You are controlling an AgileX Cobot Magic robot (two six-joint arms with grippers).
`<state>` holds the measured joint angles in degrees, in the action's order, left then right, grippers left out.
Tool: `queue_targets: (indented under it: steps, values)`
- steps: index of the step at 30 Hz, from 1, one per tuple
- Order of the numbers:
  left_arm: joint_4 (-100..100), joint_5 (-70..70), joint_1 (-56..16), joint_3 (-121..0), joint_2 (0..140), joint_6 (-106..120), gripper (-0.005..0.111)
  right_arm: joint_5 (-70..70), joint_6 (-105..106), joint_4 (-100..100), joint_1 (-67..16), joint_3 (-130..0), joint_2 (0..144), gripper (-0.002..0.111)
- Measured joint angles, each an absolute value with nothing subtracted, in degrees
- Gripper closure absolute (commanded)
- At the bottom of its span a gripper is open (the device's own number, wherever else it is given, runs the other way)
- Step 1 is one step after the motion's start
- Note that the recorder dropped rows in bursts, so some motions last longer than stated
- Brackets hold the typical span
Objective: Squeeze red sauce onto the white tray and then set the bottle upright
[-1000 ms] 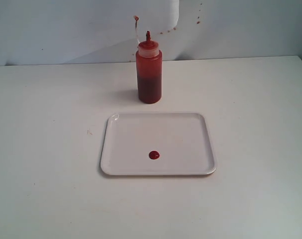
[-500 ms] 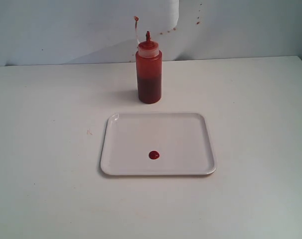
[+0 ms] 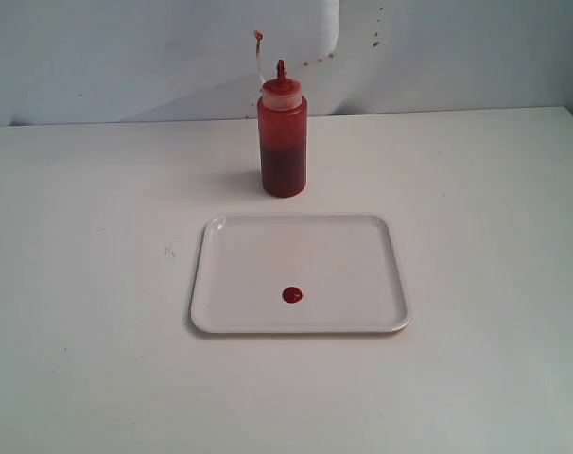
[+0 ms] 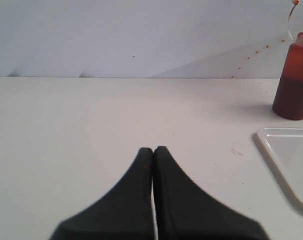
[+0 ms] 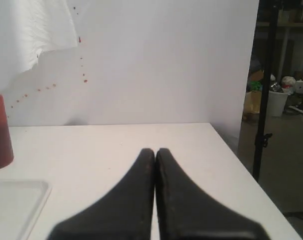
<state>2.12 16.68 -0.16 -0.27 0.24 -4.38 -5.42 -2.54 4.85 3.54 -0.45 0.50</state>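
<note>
The bottle [image 3: 283,137] stands upright on the table behind the white tray [image 3: 362,255], its tethered cap hanging open above the nozzle. A round blob of red sauce [image 3: 292,295] lies on the tray near its front edge. Neither arm shows in the exterior view. My left gripper [image 4: 153,149] is shut and empty, high over bare table, well away from the bottle [image 4: 293,82] and a corner of the tray [image 4: 284,150]. My right gripper [image 5: 155,151] is shut and empty too, with the bottle [image 5: 0,132] and the tray's corner [image 5: 21,197] off to one side.
A white wall backs the table [image 3: 78,284], speckled with small reddish drops [image 3: 375,41]. In the right wrist view the table's side edge [image 5: 241,172] drops off beside a black stand pole [image 5: 265,90] and room clutter.
</note>
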Motion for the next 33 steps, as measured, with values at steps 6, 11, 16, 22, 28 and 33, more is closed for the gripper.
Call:
queue_targets:
  steps: [6,11,16,22,28,33]
  values:
    - [2.1,16.7,-0.2,-0.3,0.2,-4.4,0.107,-10.1,5.3,-2.2,3.5,-0.2,0.5,0.108]
    - [2.1,16.7,-0.2,-0.3,0.2,-4.4,0.107,-15.6,9.1,-5.7,3.5,-0.2,0.5,0.108]
    - [2.1,16.7,-0.2,-0.3,0.2,-4.3,0.107,-18.5,8.8,-5.5,3.5,-0.2,0.5,0.108]
    - [2.1,16.7,-0.2,-0.3,0.2,-4.3,0.107,-18.5,3.3,0.0,3.5,-0.2,0.5,0.108]
    - [2.1,16.7,-0.2,-0.3,0.2,-4.3,0.107,-18.6,1.1,0.0,3.5,-0.2,0.5,0.108]
    - [2.1,16.7,-0.2,-0.3,0.2,-4.3,0.107,-18.6,0.9,-2.5,3.5,-0.2,0.5,0.108]
